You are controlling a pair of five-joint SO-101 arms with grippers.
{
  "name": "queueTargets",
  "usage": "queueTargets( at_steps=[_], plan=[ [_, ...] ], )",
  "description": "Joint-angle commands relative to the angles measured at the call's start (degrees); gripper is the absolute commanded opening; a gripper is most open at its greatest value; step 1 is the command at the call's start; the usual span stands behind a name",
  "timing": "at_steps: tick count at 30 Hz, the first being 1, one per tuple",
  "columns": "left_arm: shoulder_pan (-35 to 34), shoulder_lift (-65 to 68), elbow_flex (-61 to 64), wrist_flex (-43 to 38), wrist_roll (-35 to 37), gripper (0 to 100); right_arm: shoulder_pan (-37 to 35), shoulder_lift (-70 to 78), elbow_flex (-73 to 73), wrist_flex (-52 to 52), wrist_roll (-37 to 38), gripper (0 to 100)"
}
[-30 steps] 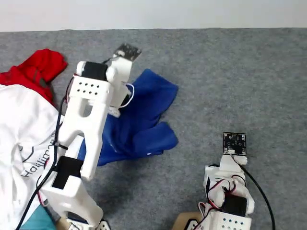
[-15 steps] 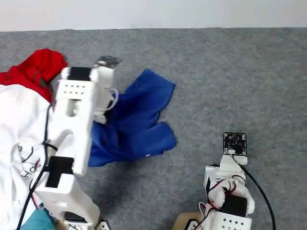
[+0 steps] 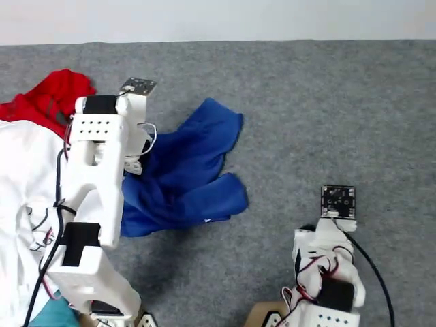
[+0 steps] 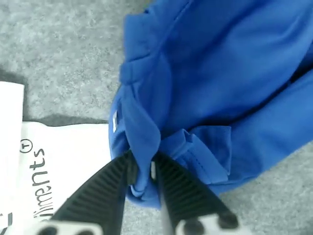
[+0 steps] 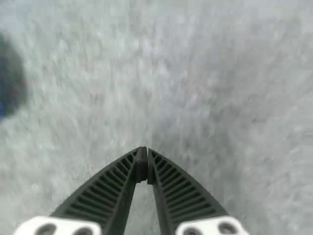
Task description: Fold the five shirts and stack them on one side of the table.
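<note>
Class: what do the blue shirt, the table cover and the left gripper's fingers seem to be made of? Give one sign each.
Blue shirt: soft matte knit, likely cotton; it drapes in folds. Table cover: grey felt or carpet, by its fuzzy nap. Fingers: black ridged plastic, seemingly hard.

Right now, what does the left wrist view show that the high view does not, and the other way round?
Left wrist view: the left gripper shut on a fold of the blue shirt. High view: the red shirt, the right arm, and the blue shirt's whole spread. Both: blue shirt, white shirt, table.
</note>
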Motion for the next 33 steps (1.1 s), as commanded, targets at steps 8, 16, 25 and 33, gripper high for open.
queueTargets(
  at_steps=[8, 16, 25, 33],
  plan=[
    [-4.66, -0.97, 0.04, 1.67, 0.09, 0, -5.49, 8.04, -22.77, 5.76, 0.62, 0.8],
    [-3.08, -0.88, 0.04, 1.58, -0.26, 0, -10.51, 37.67, -37.45, 7.69, 4.84, 0.9],
    [-3.52, -0.88, 0.04, 1.49, -3.25, 0, -21.05, 63.87, -54.95, 13.93, 18.99, 0.9],
    [-10.64, -0.79, 0.04, 0.97, -3.34, 0, -29.76, 79.69, -61.45, 15.69, 22.77, 8.8]
  ],
)
